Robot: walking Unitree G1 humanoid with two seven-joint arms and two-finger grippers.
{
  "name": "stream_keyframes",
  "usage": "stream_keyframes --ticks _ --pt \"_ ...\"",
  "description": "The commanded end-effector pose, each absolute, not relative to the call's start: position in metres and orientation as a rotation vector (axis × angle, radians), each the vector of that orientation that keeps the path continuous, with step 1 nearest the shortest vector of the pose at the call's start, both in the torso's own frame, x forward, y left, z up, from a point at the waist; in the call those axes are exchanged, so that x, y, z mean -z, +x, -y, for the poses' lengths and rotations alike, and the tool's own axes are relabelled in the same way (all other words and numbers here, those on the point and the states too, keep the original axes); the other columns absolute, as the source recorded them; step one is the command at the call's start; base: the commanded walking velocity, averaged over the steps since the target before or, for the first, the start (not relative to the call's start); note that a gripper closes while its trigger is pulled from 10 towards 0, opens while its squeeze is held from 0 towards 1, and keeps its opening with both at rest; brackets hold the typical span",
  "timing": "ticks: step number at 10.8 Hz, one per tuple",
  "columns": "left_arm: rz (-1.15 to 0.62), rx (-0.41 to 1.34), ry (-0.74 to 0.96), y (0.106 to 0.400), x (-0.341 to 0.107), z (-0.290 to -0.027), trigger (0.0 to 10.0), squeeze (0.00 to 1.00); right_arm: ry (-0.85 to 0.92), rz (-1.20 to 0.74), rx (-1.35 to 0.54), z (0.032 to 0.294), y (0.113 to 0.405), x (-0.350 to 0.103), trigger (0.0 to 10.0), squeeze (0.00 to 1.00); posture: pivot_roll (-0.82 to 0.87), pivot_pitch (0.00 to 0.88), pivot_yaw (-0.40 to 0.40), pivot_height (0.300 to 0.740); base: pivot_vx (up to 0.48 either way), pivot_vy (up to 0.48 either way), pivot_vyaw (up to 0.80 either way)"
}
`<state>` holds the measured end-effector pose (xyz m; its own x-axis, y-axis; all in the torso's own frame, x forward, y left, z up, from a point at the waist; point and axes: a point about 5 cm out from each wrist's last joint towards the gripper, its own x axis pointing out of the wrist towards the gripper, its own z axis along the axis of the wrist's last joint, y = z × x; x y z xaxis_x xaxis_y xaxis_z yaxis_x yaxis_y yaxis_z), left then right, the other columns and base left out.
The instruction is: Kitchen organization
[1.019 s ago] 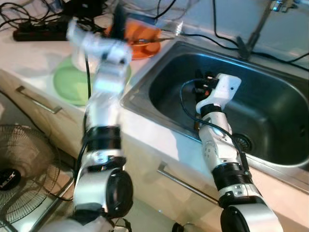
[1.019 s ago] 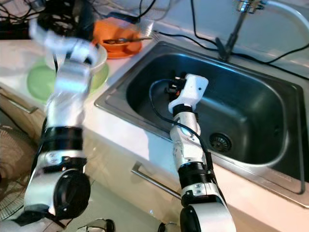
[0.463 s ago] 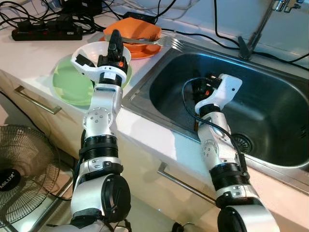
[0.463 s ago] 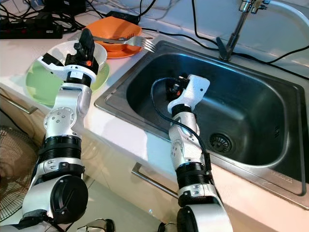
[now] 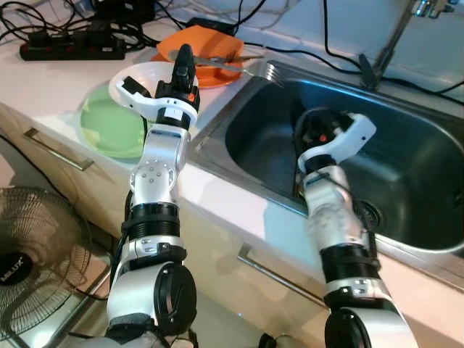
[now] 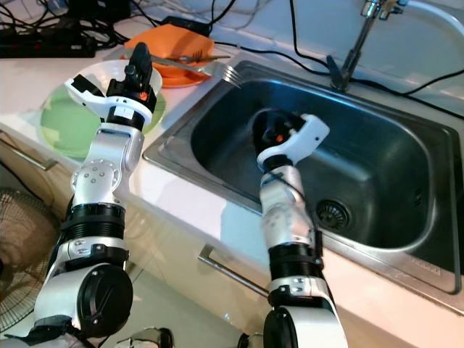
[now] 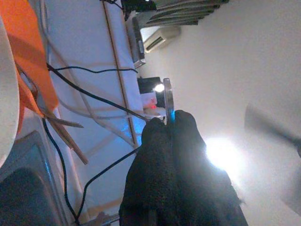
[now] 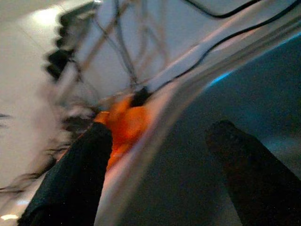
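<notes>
The left gripper (image 5: 183,61) is raised above the table (image 5: 51,80), its black fingers (image 7: 174,160) pressed together and pointing upward, pinching a thin flat metal piece (image 7: 168,101) whose end sticks out past the fingertips; it is the handle of a fork. Just behind that wrist sits a white bowl (image 5: 141,78), resting on a light green plate (image 5: 109,127) near the table's front edge. Beyond the bowl lies an orange plate (image 5: 210,54) with a utensil across it, and the fork (image 6: 217,67) held in the left gripper has its tines reaching toward the back left corner of the stainless steel sink (image 6: 377,152). The right gripper (image 8: 160,160) is down inside the sink basin, near its left wall, with its two fingers (image 8: 70,174) spread wide apart and nothing between them; from its wrist the orange plate and the sink rim show blurred past the fingers. The sink drain (image 6: 331,214) lies just beyond the right forearm, and the tap pipe (image 6: 355,43) rises at the back edge of the basin. A black power strip (image 5: 69,49) and a tangle of black cables (image 5: 43,18) lie at the far left of the table. A floor fan (image 5: 32,254) stands below, in front of the cabinet drawers with metal handles (image 5: 58,148).
</notes>
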<state>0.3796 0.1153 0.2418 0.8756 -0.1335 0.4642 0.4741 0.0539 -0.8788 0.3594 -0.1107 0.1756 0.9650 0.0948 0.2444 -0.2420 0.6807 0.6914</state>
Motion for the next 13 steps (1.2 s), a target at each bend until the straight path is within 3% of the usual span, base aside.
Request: stream_keyframes --ticks 1,2,8,13 --pt "0.258 0.497 -1.468 0.375 -0.237 -0.098 10.0 0.0 0.916 0.192 -0.279 0.097 0.355 -0.18 10.0 0.0 0.05 0.08 -0.005 0.74 0.0 0.0 0.0" --pt "0.268 0.492 -1.47 0.376 -0.241 -0.098 10.0 0.0 0.955 0.154 -0.415 0.087 0.349 -0.179 10.0 0.0 0.05 0.08 -0.005 0.74 0.0 0.0 0.0" --pt "0.273 0.441 -1.439 0.384 -0.246 -0.097 10.0 0.0 0.987 0.112 -0.679 0.067 0.334 -0.188 10.0 0.0 0.06 0.073 -0.004 0.74 0.0 0.0 0.0" --pt "0.126 0.51 -1.349 0.376 -0.231 -0.067 10.0 0.0 0.981 0.118 -0.652 0.07 0.335 -0.188 10.0 0.0 0.06 0.078 0.003 0.74 0.0 0.0 0.0"
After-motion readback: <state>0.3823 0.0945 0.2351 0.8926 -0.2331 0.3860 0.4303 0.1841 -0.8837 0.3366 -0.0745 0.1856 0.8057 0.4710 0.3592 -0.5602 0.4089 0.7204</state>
